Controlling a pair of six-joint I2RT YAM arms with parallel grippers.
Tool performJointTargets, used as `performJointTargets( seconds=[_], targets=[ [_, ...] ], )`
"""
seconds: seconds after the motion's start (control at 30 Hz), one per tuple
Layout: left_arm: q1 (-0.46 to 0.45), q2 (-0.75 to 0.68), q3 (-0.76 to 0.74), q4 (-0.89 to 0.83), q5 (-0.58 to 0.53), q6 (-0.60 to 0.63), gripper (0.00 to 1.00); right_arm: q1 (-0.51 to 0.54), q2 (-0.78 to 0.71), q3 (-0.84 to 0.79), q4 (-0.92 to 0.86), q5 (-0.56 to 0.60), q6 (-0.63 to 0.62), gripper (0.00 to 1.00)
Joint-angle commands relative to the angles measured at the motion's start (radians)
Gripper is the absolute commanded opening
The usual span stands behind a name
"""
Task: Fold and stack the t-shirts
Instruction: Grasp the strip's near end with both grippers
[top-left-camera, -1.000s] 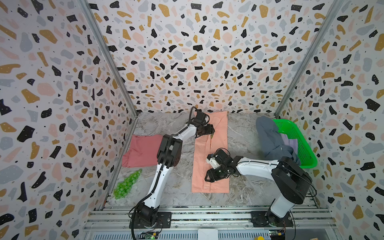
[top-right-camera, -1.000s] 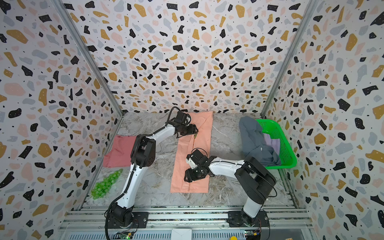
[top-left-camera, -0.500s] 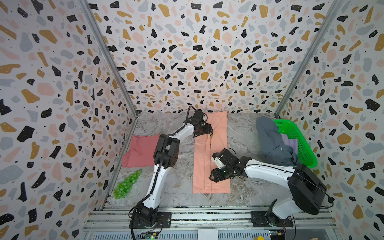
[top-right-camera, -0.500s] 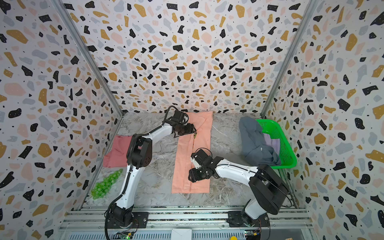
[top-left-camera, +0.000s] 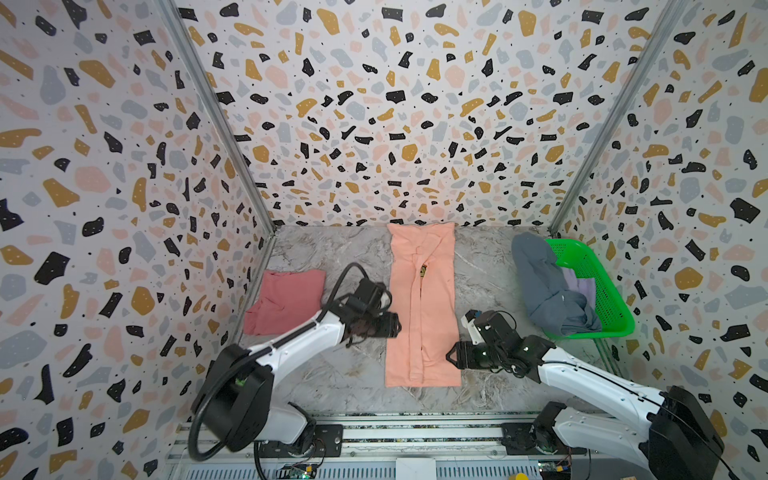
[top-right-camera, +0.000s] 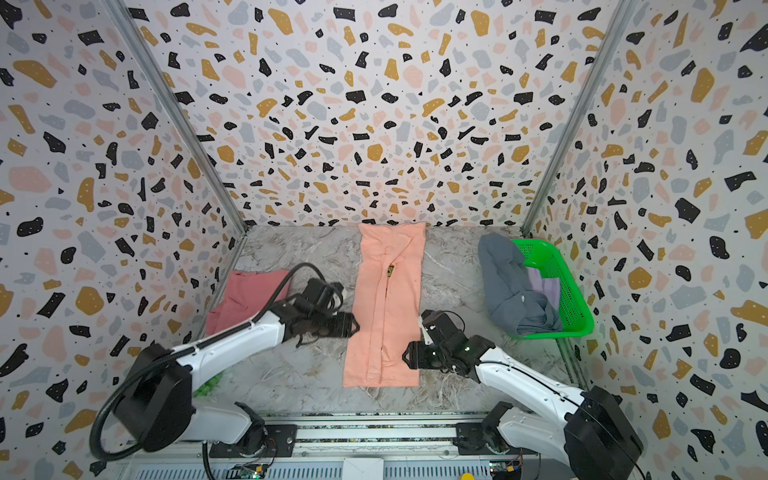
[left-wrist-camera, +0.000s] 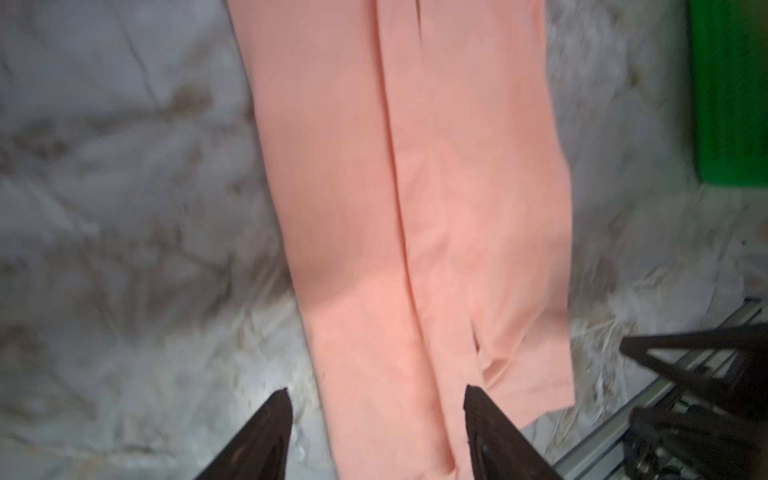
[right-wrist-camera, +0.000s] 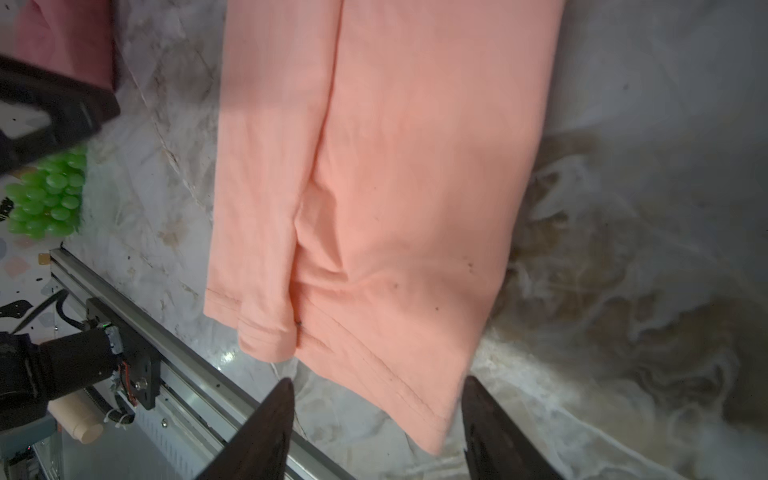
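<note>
Print (top-left-camera: 423, 271) mostly hidden, peach t-shirt (top-left-camera: 432, 332) folded

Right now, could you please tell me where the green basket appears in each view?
In both top views: the basket sits far right of the peach shirt.
Left wrist: the basket is a blurred green edge past that shirt.
Right wrist: not in it.
Shared landmark: the peach shirt.
</note>
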Motion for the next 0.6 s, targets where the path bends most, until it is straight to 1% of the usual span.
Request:
performJointTargets(
  seconds=[0.0, 0.1, 0.2, 0.3, 0.43, 0.5, 0.53, 0.57],
  targets=[
    [-0.078, -0.131, -0.133, 0.013, -0.042, -0.162, 0.66, 0.014, -0.045, -0.043, -0.036, -0.033, 0.036, 0.64],
    [-0.147, -0.234, -0.242, 0.061, -0.067, -0.278, 0.66, 0.028, -0.074, -0.099, -0.025, -0.034, 0.051, 0.65],
    [-0.174, -0.304, -0.325, 0.124, -0.072, -0.366, 0.67, 0.04, -0.081, -0.167, 0.036, -0.067, 0.086, 0.65],
    [-0.185, -0.304, -0.369, 0.194, -0.047, -0.4, 0.66, 0.074, -0.048, -0.21, 0.116, -0.074, 0.114, 0.65],
    [-0.198, -0.27, -0.389, 0.273, -0.025, -0.416, 0.65, 0.093, 0.026, -0.214, 0.187, -0.058, 0.13, 0.62],
    [-0.202, -0.243, -0.402, 0.323, -0.002, -0.429, 0.62, 0.094, 0.063, -0.211, 0.232, -0.063, 0.135, 0.58],
    [-0.204, -0.231, -0.405, 0.339, 0.006, -0.43, 0.61, 0.095, 0.081, -0.203, 0.233, -0.059, 0.138, 0.53],
    [-0.206, -0.222, -0.41, 0.353, 0.012, -0.432, 0.58, 0.097, 0.096, -0.197, 0.235, -0.058, 0.138, 0.46]
  ],
)
